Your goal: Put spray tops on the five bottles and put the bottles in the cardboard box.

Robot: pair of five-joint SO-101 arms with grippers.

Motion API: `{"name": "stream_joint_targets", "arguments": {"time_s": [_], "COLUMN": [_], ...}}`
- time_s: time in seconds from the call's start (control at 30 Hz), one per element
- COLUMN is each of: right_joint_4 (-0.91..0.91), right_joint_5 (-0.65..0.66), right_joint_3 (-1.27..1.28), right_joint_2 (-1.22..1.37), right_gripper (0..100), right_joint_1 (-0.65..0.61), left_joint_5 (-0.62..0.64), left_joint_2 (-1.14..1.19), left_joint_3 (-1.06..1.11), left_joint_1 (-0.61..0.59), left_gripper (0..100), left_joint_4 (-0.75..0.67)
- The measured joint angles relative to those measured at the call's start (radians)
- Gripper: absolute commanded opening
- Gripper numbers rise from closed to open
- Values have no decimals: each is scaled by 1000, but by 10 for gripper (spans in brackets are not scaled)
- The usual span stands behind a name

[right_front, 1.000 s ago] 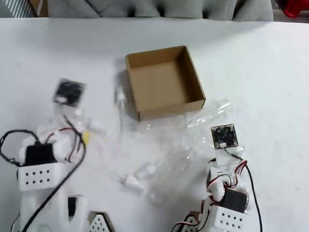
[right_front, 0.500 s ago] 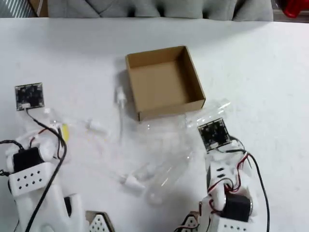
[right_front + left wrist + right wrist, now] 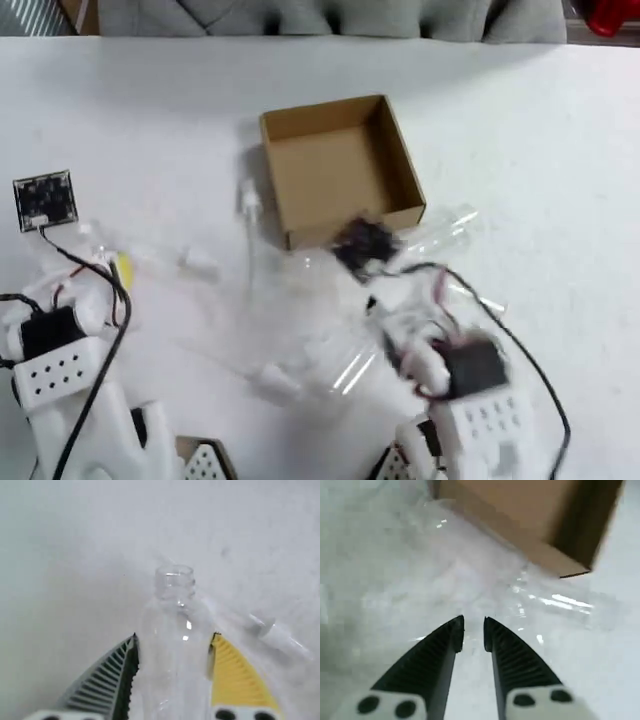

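The white bench [image 3: 520,120] carries everything, and the open cardboard box [image 3: 350,228] sits near its middle with no bottle in it yet. Just in front of the box lies a heap of clear bottles [image 3: 340,350], overlapping so much that I cannot count them. My left fingers [image 3: 235,675] are clamped on 1 more bottle [image 3: 172,625], low on its body below the shoulder, with the open threaded neck pointing away from me over the bench. Loose spray tops lie about: 1 beside the box [image 3: 250,200] and 1 near my held bottle [image 3: 280,632]. My right fingers [image 3: 435,665] are all but closed on nothing, hanging over the heap near the box's front corner. I judge these bottles to be very light, thin-walled and slick. A hard squeeze would dent them and a loose one would let them spin or slide, so the stiffer shoulder or base is the place to grip. The small, rigid tops are best pinched across the collar, clear of the thin dip tube.
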Motion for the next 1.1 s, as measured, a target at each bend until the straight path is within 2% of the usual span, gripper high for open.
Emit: {"name": "stream_joint_targets", "arguments": {"time_s": [0.13,0.23,0.37,0.43,0.63,0.87,1.1], "right_joint_4": [37,26,-61,-129,-307,-462,-551], "right_joint_5": [-40,-52,-94,-140,-193,-198,-196], "right_joint_3": [-28,-18,91,135,270,382,382], "right_joint_2": [61,61,60,61,61,61,184], "right_gripper": [62,138,145,150,236,170,209], "right_joint_1": [-199,-348,-554,-612,-660,-690,-733], "left_joint_5": [0,0,0,0,0,0,0], "left_joint_2": [0,0,0,0,0,0,0], "left_joint_3": [0,0,0,0,0,0,0], "left_joint_1": [-5,-20,-18,-18,-21,-21,-25], "left_gripper": [42,42,42,42,42,42,42], "left_joint_4": [-25,-25,-25,-35,-41,-41,-41]}}
